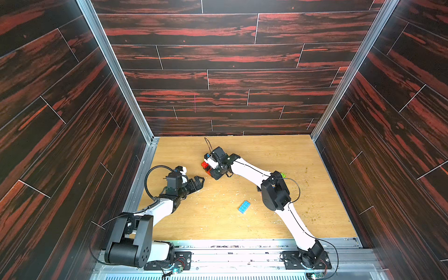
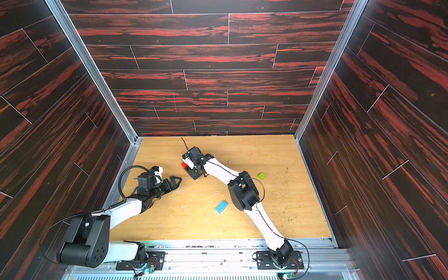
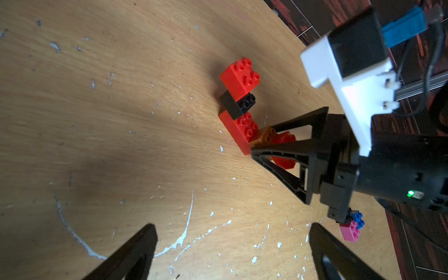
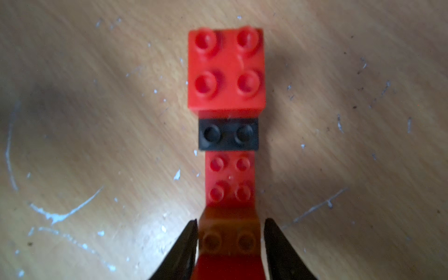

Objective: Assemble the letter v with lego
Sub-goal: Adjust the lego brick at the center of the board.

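The lego stands as a stepped row near the table's middle [image 1: 205, 165] [image 2: 184, 165]. From the far end it runs: red square brick [image 4: 226, 70], black brick [image 4: 228, 134], long red brick [image 4: 230, 179], orange-brown brick [image 4: 229, 238], then another red brick. My right gripper [image 4: 230, 220] straddles the orange-brown brick [image 3: 263, 137], jaws slightly parted with a thin gap on each side, so it is open. My left gripper [image 1: 200, 180] [image 3: 232, 232] hovers wide open over bare wood to the left of the row, holding nothing.
A long light-blue brick [image 1: 244, 206] [image 2: 221, 206] lies alone toward the front. A green brick [image 2: 261, 175] sits right of the right arm's elbow. Pink [image 3: 350, 231] and blue [image 3: 357, 217] bricks lie under the right arm's elbow. Dark panelled walls enclose the wooden table [image 1: 218, 225].
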You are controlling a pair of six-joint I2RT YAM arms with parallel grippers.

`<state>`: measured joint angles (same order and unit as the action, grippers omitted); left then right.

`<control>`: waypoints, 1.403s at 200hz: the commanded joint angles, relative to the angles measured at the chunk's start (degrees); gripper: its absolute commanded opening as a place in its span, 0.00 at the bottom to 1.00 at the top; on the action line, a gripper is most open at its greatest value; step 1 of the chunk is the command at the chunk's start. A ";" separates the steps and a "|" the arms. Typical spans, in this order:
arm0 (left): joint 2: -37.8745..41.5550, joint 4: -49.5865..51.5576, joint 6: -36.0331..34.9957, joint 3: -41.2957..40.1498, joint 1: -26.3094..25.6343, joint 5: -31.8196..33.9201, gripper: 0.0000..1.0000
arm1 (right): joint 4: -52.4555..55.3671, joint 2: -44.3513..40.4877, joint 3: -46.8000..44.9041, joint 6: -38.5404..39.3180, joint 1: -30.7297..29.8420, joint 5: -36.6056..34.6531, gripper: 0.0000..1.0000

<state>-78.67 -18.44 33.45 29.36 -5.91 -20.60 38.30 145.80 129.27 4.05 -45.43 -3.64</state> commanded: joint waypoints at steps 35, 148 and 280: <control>1.71 0.60 -0.41 -0.34 -0.06 -0.15 1.00 | 5.14 5.11 5.30 -0.63 -0.54 -1.26 0.50; 4.29 2.91 -0.47 -0.51 -0.08 1.37 1.00 | 8.46 5.64 6.73 0.94 -0.58 17.71 0.22; 13.37 14.74 -1.02 -0.54 -0.20 9.11 1.00 | 23.19 11.23 13.20 2.20 3.50 40.77 0.31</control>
<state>-66.74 -6.09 33.21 29.10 -5.98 -12.56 57.58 155.50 141.27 5.54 -41.95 37.01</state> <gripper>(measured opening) 0.999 0.336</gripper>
